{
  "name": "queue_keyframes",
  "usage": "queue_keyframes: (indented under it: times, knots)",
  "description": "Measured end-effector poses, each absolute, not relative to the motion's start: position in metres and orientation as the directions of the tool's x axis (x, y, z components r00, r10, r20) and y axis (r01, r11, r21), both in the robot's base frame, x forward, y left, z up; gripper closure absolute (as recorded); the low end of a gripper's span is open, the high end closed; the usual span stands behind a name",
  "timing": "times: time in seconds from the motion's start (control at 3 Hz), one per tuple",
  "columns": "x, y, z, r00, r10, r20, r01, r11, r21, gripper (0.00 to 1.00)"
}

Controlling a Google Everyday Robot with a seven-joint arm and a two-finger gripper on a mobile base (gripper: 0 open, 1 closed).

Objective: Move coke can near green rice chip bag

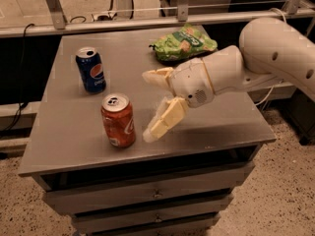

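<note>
The coke can (pixel 118 120), orange-red with white script and a silver top, stands upright near the front of the grey cabinet top (pixel 74 136). The green rice chip bag (pixel 184 43) lies at the back, right of centre. My gripper (pixel 146 105) reaches in from the right and hovers just right of the coke can, its pale fingers (pixel 164 120) spread open and empty, apart from the can.
A blue can (pixel 91 69) with a round red-white-blue logo stands upright behind and left of the coke can. The cabinet has drawers (pixel 157 195) below its front edge. A metal rail (pixel 147 21) runs behind the cabinet. My white arm (pixel 275 53) crosses the right side.
</note>
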State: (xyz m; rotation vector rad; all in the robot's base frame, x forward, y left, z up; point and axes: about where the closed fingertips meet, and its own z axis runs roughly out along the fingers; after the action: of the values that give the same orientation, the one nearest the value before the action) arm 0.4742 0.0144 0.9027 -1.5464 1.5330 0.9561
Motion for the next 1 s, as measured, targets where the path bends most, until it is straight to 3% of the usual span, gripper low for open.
queue_keyframes:
  times: [0.67, 1.0]
  knots:
    - [0.454, 0.062, 0.893, -0.028, -0.303, -0.953, -0.999, -0.033, 0.040, 0.00]
    - [0.449, 0.070, 0.880, -0.060, -0.284, -0.957, -0.998, -0.015, 0.067, 0.18]
